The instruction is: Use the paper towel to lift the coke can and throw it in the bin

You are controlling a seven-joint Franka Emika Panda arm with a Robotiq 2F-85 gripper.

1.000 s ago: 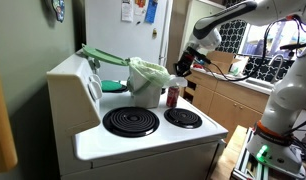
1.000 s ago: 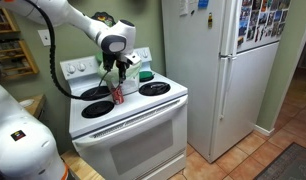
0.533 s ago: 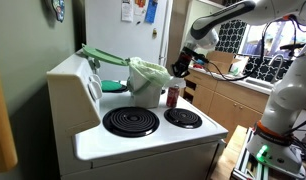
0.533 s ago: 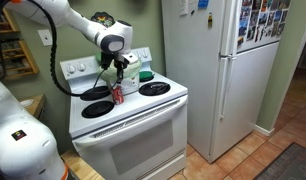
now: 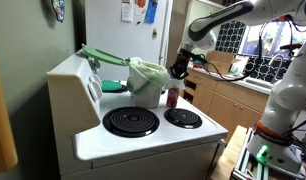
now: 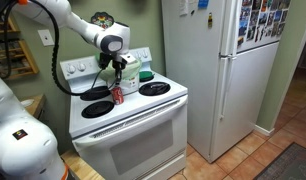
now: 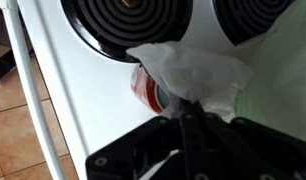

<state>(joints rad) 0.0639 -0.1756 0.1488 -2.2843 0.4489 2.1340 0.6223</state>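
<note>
1. Wrist view explains best why the things lie as they do. The paper towel (image 7: 198, 70) is draped over the top of the coke can (image 7: 146, 90), so that the sheet sits between the metal and whatever takes hold of it. Only the red side of the can and part of its grey top show from under the white sheet.
2. In both exterior views the can (image 5: 173, 97) (image 6: 117, 94) stands upright near the middle of the white stove top (image 5: 143, 140), among the burners (image 5: 130, 122). It is not lifted.
3. At the back of the stove, just behind the can, stands a container lined with a pale green bag (image 5: 145, 76). I judge this to be the bin. It is close, so the carry would be short.
4. The gripper (image 5: 179, 70) hangs above the can and points down at it, apart from the can body.
5. From the wrist, the gripper (image 7: 186, 108) shows its two fingers pressed together into one narrow dark line, and the edge of the towel meets their tips. So I judge that it is closed and pinches the towel only. The can itself is not between the fingers.
6. As I read it, the towel is being arranged on the can. To lift the can, the fingers would first need to spread and come down around the covered can.
</note>
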